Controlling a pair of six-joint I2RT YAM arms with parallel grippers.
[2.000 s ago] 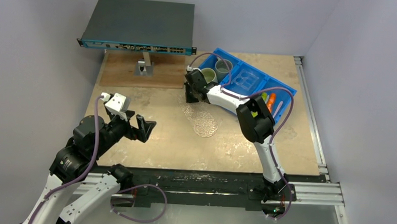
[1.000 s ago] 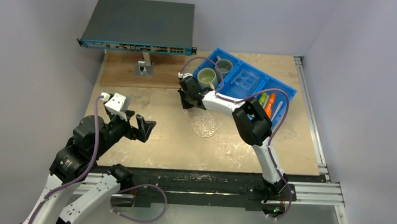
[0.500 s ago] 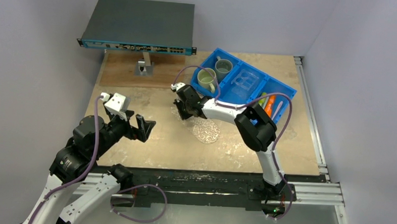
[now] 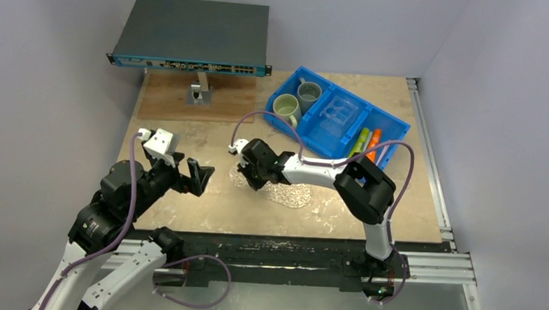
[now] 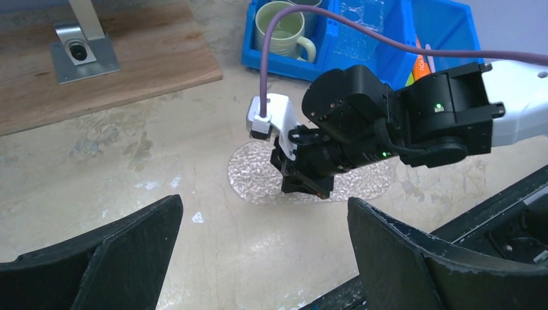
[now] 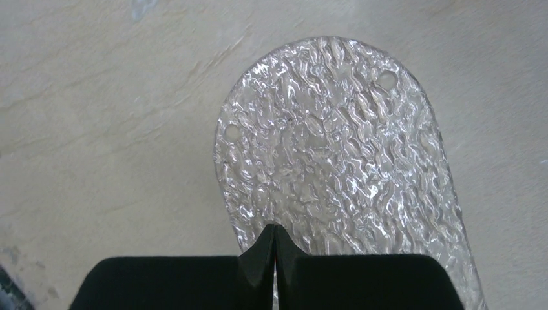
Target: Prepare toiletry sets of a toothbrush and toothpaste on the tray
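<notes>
At the left, the left gripper (image 4: 190,176) is held above the bare table (image 4: 206,215), its two black fingers spread wide with nothing between them; in its own wrist view the same released fingers (image 5: 116,258) frame the scene ahead. Behind it, at the back left, a wooden board (image 4: 169,101) is laid on the table, and a dark network switch (image 4: 193,33) is carried above the board on a small metal stand (image 4: 201,92). Near the middle of the table the tray (image 4: 294,193) is seen lying flat, a clear pebbled oblong with rounded ends. The right gripper (image 4: 246,180) is reached across to the tray's left end. In the right wrist view its fingers (image 6: 194,284) are shown clenched tight together, their tips set on the glittery surface of the tray (image 6: 336,142); nothing is seen pinched between them, and whether the tray is pinched at all cannot be told. Further right, at the back, the blue bin (image 4: 388,125) is placed at an angle. In its left compartment a pale-green mug (image 4: 285,108) and a grey mug (image 4: 308,93) are stood upright side by side. In its right compartment the green tube (image 4: 361,140) and the orange tube (image 4: 374,140) are laid next to each other, well apart from the tray.
</notes>
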